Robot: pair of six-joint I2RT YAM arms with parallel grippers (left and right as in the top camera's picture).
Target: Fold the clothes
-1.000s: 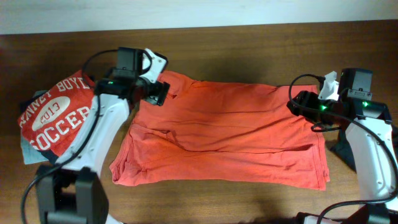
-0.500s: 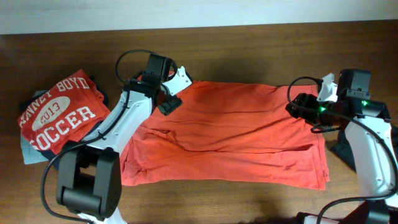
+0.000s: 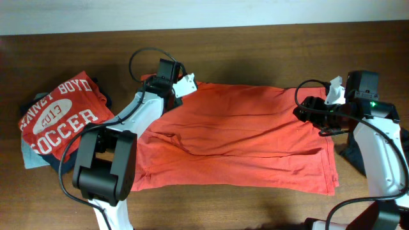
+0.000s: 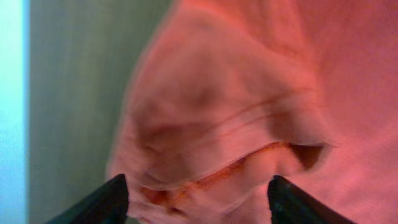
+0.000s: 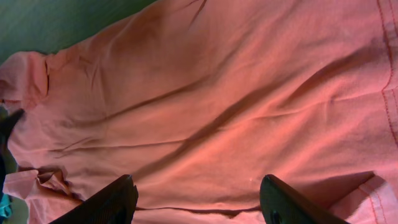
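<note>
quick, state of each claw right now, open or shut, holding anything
left claw: open, tips wide apart at a bunched edge of the orange shirt, not clamped on it
right claw: open, over the same shirt, holding nothing

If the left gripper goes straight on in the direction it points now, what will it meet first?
Most likely the orange shirt: its bunched edge lies right ahead of the open left gripper. The blur hides how near it is.

Dark wooden table (image 3: 255,57), pale wall (image 3: 192,13)
</note>
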